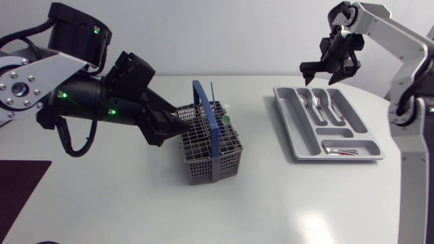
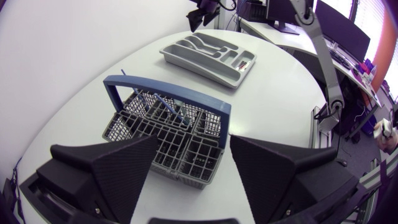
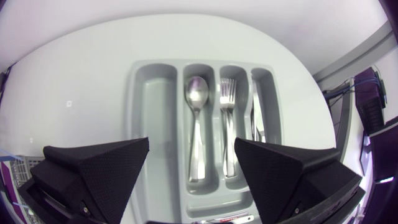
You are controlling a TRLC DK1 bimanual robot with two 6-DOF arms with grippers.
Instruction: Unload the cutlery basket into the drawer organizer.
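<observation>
Bright even light, soft shadows, fisheye-warped edges.

Left arm extended from left side, bulky black wrist pitched forward and downward toward middle. Left gripper held high, broad fingers spread wide apart, nothing clamped between them. Right arm brought in from right side, white links bent at elbow, wrist raised high. Right gripper pointed downward, fingers parted wide, nothing gripped.
</observation>
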